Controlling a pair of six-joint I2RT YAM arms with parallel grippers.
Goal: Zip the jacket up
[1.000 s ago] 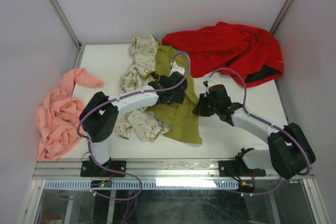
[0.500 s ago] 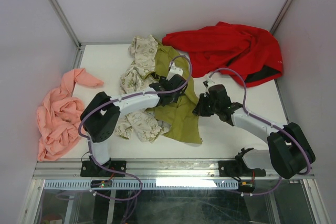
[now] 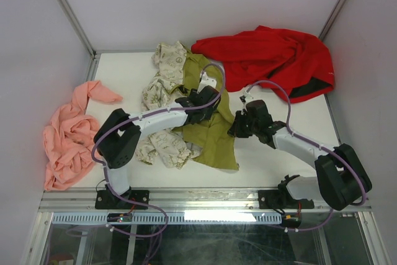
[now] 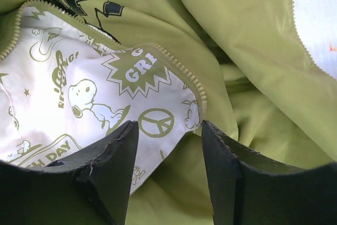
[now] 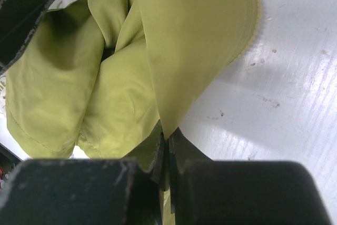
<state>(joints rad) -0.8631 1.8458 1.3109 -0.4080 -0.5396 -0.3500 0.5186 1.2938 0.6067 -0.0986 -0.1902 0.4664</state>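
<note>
1. Salmon-pink garment point(image 3: 68, 134): crumpled, well left of the jacket.
2. The jacket point(image 3: 162, 94): rumpled at mid-table point(image 3: 124, 79), lying open, olive side up on its right half.
3. Left gripper point(image 4: 167, 127): over the jacket's middle, jaws partly apart, astride a printed flap edged with zip teeth point(image 4: 179, 69); nothing clamped.
4. Right gripper point(image 5: 167, 148): at the jacket's right edge, pinched tight on a fold of its olive cloth.
5. Red garment point(image 3: 267, 60): heaped behind and right of the jacket.
</note>
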